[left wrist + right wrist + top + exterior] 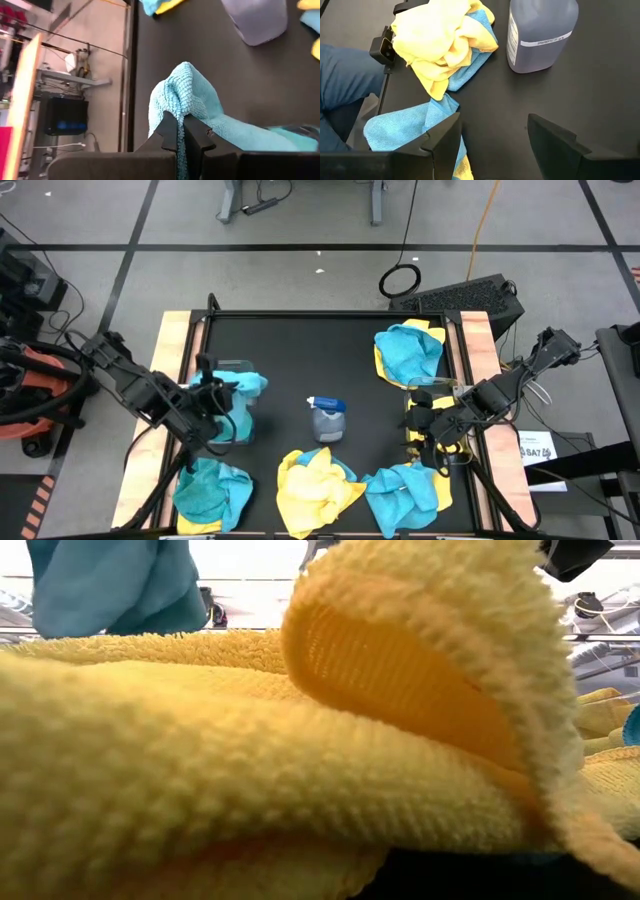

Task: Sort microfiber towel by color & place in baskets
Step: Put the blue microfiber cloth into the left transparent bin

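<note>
My left gripper (180,131) is clamped on a teal towel (187,95) over the clear basket (232,428). Next I'd lower and release it there. My right gripper (494,131) waits with fingers apart.

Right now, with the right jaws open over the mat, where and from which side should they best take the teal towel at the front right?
Probably the raised fold on top of the teal towel, coming straight down from above. It lies crumpled and flat on the mat, so its edges give little to pinch. The right gripper hangs open just behind it, near the spray bottle.
</note>
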